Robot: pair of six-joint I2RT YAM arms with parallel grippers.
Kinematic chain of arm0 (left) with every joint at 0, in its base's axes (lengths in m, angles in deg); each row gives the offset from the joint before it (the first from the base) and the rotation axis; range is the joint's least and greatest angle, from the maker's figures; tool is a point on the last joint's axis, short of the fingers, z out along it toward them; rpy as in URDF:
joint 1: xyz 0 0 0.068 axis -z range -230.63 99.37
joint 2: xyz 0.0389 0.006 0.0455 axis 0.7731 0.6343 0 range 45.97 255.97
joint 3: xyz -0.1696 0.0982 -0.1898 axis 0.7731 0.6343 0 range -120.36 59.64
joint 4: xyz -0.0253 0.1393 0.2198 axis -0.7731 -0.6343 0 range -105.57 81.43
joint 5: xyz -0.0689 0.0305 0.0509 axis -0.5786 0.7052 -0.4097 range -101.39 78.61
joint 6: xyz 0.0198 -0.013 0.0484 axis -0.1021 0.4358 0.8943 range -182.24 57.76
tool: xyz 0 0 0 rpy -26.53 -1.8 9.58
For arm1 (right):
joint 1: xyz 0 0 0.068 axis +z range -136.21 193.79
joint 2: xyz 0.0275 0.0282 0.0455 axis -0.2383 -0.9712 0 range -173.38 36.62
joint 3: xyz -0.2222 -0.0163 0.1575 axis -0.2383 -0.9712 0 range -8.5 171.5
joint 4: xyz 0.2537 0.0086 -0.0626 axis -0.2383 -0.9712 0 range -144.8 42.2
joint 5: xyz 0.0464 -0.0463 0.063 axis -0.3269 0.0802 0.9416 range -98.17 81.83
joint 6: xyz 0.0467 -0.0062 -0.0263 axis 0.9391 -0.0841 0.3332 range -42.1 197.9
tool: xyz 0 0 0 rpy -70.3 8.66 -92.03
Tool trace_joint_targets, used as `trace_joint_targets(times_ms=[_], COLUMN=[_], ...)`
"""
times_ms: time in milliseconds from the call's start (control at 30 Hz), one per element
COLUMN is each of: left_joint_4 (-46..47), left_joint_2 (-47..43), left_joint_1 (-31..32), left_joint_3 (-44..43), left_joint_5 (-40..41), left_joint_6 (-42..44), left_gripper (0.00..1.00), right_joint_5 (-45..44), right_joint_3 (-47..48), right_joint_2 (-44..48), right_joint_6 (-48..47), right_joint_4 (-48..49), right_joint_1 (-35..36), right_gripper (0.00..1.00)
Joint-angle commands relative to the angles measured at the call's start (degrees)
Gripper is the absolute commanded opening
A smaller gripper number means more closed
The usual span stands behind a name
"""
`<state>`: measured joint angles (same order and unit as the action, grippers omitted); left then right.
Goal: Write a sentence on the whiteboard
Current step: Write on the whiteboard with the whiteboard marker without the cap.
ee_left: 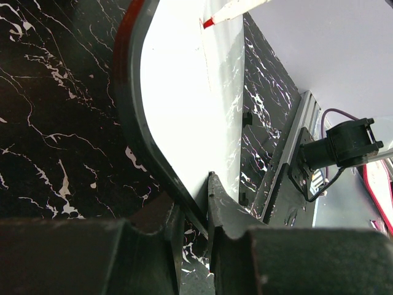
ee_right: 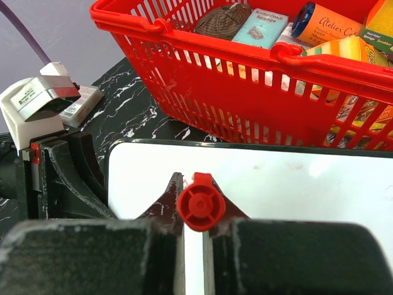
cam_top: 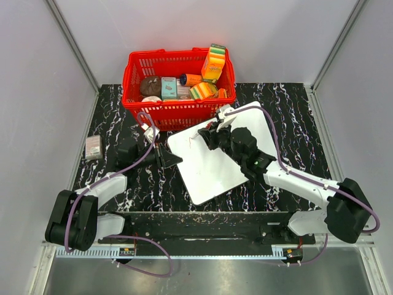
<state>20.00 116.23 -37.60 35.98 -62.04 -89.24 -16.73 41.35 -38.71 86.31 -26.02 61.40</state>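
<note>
The thin, glossy whiteboard (cam_top: 218, 166) with rounded corners lies slanted at the centre of the black marbled bench (cam_top: 288, 110). The left claw (ee_left: 195, 196) pinches its dark edge at 9 o'clock. The right claw (ee_right: 198, 203) is closed tight on a round red-capped marker (ee_left: 236, 8), with the tip at the board's 11 o'clock corner. A red lattice basket (cam_top: 178, 110) stands at 12 o'clock.

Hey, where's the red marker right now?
In the right wrist view the red marker sits clamped in the right gripper, over the far end of the whiteboard, with the red basket just beyond it.
</note>
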Motion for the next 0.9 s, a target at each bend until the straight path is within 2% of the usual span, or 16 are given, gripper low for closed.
trace_joint_targets(times_ms=[0,500,867], left_joint_4=[-1.51,-1.68,-1.68], left_joint_2=[0.93,0.93,0.85], left_joint_1=[2.17,2.26,2.34], left_joint_3=[0.11,0.02,-0.07], left_joint_5=[0.91,1.08,1.0], left_joint_6=[10.92,11.01,11.1], left_gripper=[0.0,0.0,0.0], right_joint_5=[-2.69,-1.9,-3.57], right_joint_3=[-2.29,-4.84,-4.5], right_joint_2=[0.27,3.96,3.09], right_joint_6=[-0.94,0.12,0.3], right_joint_4=[-4.2,-6.49,-5.78], right_joint_1=[-0.07,-0.07,-0.07], right_gripper=[0.0,0.0,0.0])
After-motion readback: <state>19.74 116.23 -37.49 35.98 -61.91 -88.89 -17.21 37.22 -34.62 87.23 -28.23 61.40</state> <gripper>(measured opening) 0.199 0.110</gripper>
